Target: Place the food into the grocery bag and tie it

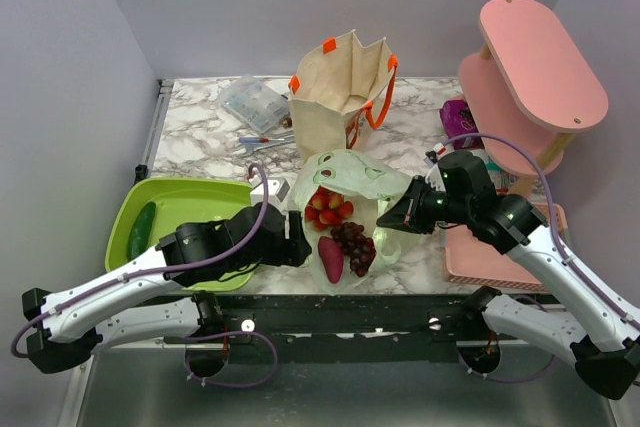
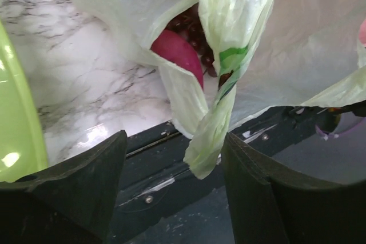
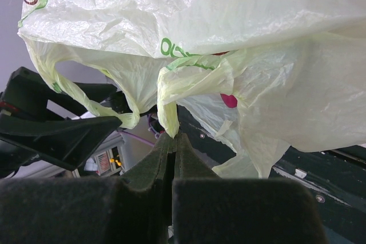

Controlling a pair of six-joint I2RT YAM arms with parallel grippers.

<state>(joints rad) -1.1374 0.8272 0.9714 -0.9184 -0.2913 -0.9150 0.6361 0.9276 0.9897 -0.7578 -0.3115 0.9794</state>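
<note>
The light green grocery bag [image 1: 352,175] lies open at the table's near middle. Inside it I see strawberries [image 1: 328,207], dark red grapes [image 1: 351,240] and the purple-red sweet potato [image 1: 330,259]. No lemon shows. My left gripper [image 1: 297,247] is at the bag's left edge, open; in the left wrist view [image 2: 173,161] a twisted bag handle [image 2: 210,135] hangs between the fingers, unclamped, with the sweet potato [image 2: 180,55] behind. My right gripper [image 1: 393,219] is at the bag's right side; in the right wrist view [image 3: 173,136] it is shut on the bag's other handle [image 3: 168,112].
A beige tote with orange handles [image 1: 345,92] stands behind the bag. A lime green tray [image 1: 185,202] with a cucumber [image 1: 141,229] is at the left. A pink two-tier shelf [image 1: 530,77] and a pink tray [image 1: 495,262] are at the right. A clear plastic box [image 1: 255,102] is at the back.
</note>
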